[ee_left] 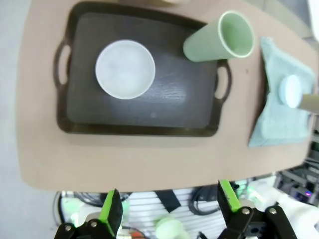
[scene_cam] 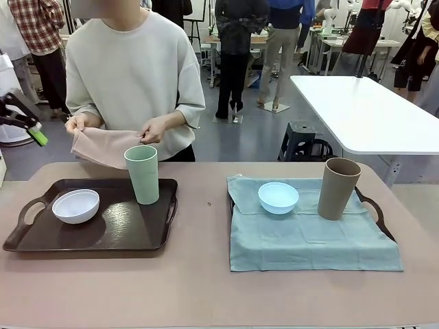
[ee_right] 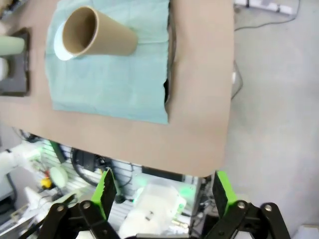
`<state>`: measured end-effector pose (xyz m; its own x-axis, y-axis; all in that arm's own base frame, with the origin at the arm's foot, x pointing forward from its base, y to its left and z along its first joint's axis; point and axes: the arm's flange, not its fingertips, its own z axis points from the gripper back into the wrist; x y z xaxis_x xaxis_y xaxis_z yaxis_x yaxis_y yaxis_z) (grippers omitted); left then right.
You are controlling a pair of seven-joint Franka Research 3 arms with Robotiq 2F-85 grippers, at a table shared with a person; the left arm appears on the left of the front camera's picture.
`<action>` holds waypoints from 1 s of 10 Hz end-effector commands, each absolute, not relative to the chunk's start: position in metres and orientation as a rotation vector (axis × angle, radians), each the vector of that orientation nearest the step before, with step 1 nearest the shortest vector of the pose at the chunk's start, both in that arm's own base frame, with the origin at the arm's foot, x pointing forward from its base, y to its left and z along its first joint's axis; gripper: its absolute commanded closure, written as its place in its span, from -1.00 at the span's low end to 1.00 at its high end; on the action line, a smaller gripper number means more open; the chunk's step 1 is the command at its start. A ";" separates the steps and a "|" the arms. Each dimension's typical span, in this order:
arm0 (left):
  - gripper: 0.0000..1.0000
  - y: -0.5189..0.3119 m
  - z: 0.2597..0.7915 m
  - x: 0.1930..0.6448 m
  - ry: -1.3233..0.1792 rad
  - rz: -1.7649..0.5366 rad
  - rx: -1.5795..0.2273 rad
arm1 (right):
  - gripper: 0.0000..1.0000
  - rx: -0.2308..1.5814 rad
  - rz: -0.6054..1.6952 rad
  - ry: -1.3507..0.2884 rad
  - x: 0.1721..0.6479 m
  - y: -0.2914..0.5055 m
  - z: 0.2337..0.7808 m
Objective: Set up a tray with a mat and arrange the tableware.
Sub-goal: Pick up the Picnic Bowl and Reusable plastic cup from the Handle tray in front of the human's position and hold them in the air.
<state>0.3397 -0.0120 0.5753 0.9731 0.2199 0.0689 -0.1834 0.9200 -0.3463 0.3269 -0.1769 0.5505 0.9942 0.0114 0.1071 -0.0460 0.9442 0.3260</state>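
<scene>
A dark tray (scene_cam: pixel 123 223) at the left holds a white bowl (scene_cam: pixel 75 205) and a pale green tumbler (scene_cam: pixel 142 174). A second tray (scene_cam: pixel 374 205) at the right lies under a teal mat (scene_cam: pixel 309 236), on which stand a light blue bowl (scene_cam: pixel 278 197) and a tan tumbler (scene_cam: pixel 338 188). At the far side, the person's hands hold up a beige mat (scene_cam: pixel 103 145). My left gripper (ee_left: pixel 169 206) hangs open high up, clear of the left tray (ee_left: pixel 139 127), white bowl (ee_left: pixel 124 68) and green tumbler (ee_left: pixel 219 37). My right gripper (ee_right: pixel 163 191) is open high up, clear of the teal mat (ee_right: pixel 109 79) and tan tumbler (ee_right: pixel 97 35).
A green-padded finger (scene_cam: pixel 38 137) of my left arm shows at the left edge, above the table. The table's near strip (scene_cam: pixel 206 288) is bare. A white table (scene_cam: pixel 363 110) and a stool (scene_cam: pixel 302 140) stand behind at the right.
</scene>
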 end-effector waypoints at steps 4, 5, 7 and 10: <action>-1.00 0.143 0.591 0.320 -0.029 0.247 -0.867 | -1.00 0.862 -0.141 -0.070 0.325 -0.300 0.561; -1.00 0.174 0.581 0.319 -0.062 0.236 -0.968 | -1.00 0.950 -0.156 -0.064 0.322 -0.321 0.558; -1.00 0.218 0.561 0.311 -0.122 0.245 -1.094 | -1.00 1.060 -0.178 -0.052 0.316 -0.343 0.552; -1.00 0.250 0.546 0.310 -0.193 0.321 -1.165 | -1.00 1.041 -0.193 -0.045 0.315 -0.341 0.548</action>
<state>0.3052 0.2490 0.5379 0.9380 0.3453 -0.0303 -0.1654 0.3691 -0.9146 0.3108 -0.3424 0.5410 0.9786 -0.1947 -0.0660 0.1515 0.4660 0.8717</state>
